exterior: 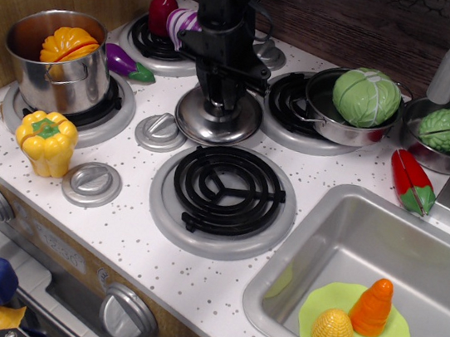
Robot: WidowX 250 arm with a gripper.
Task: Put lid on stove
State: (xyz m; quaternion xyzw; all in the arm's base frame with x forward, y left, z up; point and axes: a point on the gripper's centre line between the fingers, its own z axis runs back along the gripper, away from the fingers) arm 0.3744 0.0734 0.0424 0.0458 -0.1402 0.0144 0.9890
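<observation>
The shiny silver lid [191, 120] lies flat on the white speckled stove [107, 232], in the middle between the burners, just behind the front coil burner [224, 189]. My black gripper [220, 103] comes straight down from above onto the lid's centre. Its fingers stand close together around the knob, which they hide. The lid still rests on the stove top.
A steel pot [60, 61] with a yellow vegetable sits on the left burner, and a yellow pepper [45, 142] stands in front of it. A pan with a cabbage [365, 96] sits on the right burner. Grey dials [160, 132] lie around the lid. The sink [379, 266] is at the right.
</observation>
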